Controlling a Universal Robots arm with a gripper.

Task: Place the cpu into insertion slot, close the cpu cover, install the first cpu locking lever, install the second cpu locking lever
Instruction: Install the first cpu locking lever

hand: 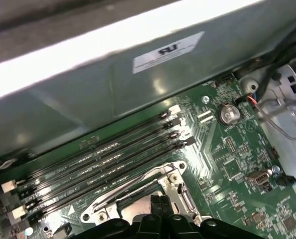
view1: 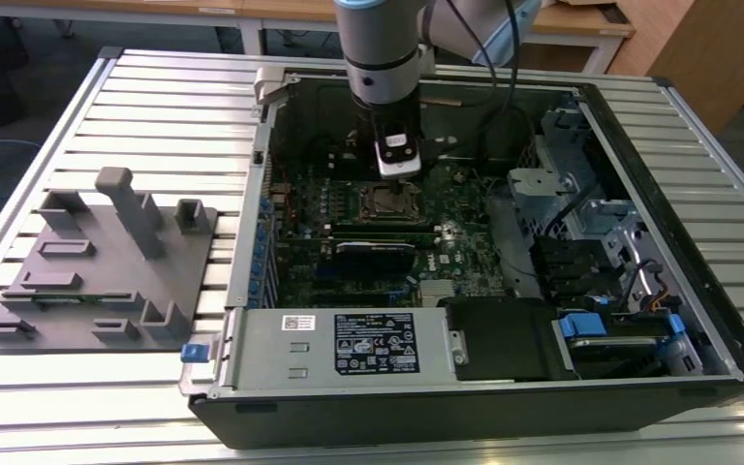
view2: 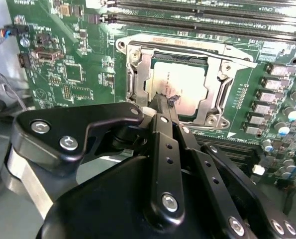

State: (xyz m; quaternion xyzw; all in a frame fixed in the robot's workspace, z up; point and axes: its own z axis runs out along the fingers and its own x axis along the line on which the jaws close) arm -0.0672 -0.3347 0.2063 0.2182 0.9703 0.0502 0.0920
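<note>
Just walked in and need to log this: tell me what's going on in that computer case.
A robot arm reaches down into an open computer case, working on the green motherboard. Its gripper, fingers closed together, sits right at the insertion slot. The cpu already lies in the slot, and the cpu cover is folded down around it as a silver frame. The gripper is holding nothing.

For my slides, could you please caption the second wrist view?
Claw poised over the cpu seated in the insertion slot, cpu cover down.
</note>
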